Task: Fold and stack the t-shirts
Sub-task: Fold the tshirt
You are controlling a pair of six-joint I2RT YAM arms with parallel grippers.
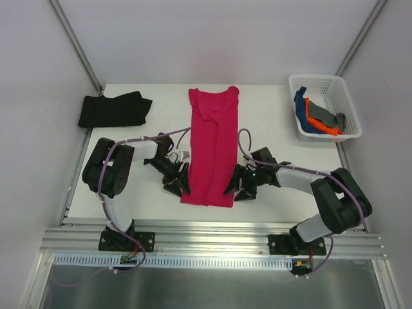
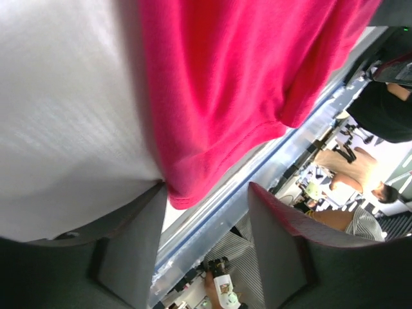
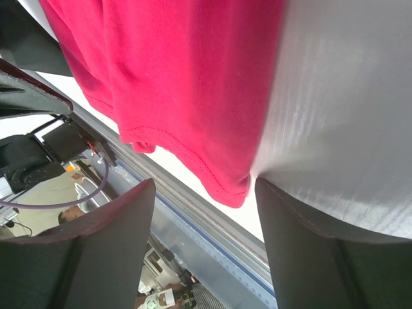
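Note:
A crimson-pink t-shirt (image 1: 212,145) lies folded into a long strip down the middle of the table. My left gripper (image 1: 180,185) is open at the strip's near left corner, whose hem (image 2: 193,187) shows just above its fingers (image 2: 132,254). My right gripper (image 1: 235,187) is open at the near right corner, whose hem (image 3: 225,187) lies between its fingers (image 3: 309,251). Neither holds cloth. A black t-shirt (image 1: 114,109) lies folded at the far left. Blue, orange and grey shirts (image 1: 318,117) sit in the basket.
A white lattice basket (image 1: 338,87) stands at the far right of the table. The table's near edge and metal rail (image 1: 212,235) run just below both grippers. A frame post (image 1: 77,45) rises at the far left.

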